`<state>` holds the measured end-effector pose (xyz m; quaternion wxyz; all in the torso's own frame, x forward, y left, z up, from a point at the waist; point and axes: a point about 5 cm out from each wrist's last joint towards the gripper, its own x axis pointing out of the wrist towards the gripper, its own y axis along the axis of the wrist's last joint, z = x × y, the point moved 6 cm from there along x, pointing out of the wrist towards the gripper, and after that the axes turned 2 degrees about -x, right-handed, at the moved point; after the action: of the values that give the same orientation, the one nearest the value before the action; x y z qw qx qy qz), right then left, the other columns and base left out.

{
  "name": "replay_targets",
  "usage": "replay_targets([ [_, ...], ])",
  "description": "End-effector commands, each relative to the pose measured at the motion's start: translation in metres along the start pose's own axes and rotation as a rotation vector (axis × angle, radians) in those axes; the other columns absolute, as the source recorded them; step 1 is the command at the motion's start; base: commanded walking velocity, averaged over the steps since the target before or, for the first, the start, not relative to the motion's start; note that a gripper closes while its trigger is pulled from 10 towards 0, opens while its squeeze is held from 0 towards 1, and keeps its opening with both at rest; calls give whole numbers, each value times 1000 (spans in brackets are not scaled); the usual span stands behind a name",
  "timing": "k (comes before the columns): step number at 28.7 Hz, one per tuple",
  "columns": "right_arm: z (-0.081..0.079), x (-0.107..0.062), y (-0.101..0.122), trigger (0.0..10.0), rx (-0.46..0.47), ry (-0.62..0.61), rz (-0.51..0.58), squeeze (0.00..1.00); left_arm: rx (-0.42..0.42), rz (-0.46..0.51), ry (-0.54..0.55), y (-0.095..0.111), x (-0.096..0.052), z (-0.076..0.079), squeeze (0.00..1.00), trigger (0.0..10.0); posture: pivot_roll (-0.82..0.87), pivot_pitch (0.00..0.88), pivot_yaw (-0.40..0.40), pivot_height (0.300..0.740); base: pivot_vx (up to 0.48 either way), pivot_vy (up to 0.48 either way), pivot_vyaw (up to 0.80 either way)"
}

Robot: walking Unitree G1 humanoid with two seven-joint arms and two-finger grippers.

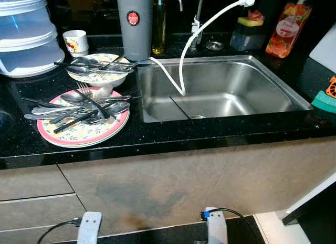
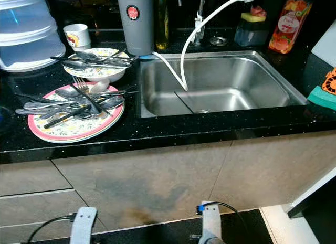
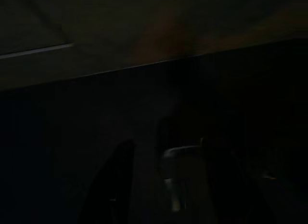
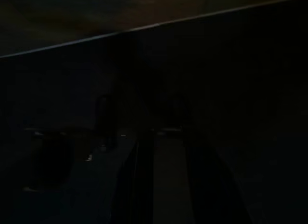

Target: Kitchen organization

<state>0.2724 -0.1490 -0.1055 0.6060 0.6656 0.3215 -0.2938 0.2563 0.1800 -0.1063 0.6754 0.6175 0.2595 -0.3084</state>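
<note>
Left of the steel sink [image 1: 220, 92], on the black counter [image 1: 157, 134]: a pink-rimmed plate [image 1: 84, 129] heaped with cutlery [image 1: 79, 107], a bowl [image 1: 100, 71] just beyond (more cutlery across it). Both arms hanging low by the cabinet: left gripper [image 3: 161, 185], right gripper [image 4: 163, 180], fingers apart in dim wrist views.

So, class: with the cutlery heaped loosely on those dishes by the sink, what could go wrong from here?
1. The loose metal cutlery piled crisscross on the pink-rimmed floral plate might slide off if the plate is lifted.
2. The white hose dangling into the steel sink could snag an arm.
</note>
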Motion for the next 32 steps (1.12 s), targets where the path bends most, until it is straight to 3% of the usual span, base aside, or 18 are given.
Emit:
replay_targets([
  [1,4,-1,-13,10000,11,-10,-29,0,-6,-26,-8,-13,-2,2,0,10000,-39,160,20,740,0,0,0],
  [13,8,-2,-14,10000,12,-16,-24,0,-116,50,-35,-2,-3,4,0,10000,-48,140,24,740,0,0,0],
  [20,16,-4,-20,10000,7,-29,-34,0,-97,30,-46,-12,-5,6,0,10000,-43,139,20,740,0,0,0],
  [24,19,-5,-28,10000,4,-35,-49,0,-91,31,-32,-14,-7,-2,0,10000,-49,145,22,740,0,0,0],
  [32,24,-7,-34,10000,-14,-47,-64,0,-82,27,-25,-14,-7,-4,0,10000,-56,153,22,740,0,0,0],
])
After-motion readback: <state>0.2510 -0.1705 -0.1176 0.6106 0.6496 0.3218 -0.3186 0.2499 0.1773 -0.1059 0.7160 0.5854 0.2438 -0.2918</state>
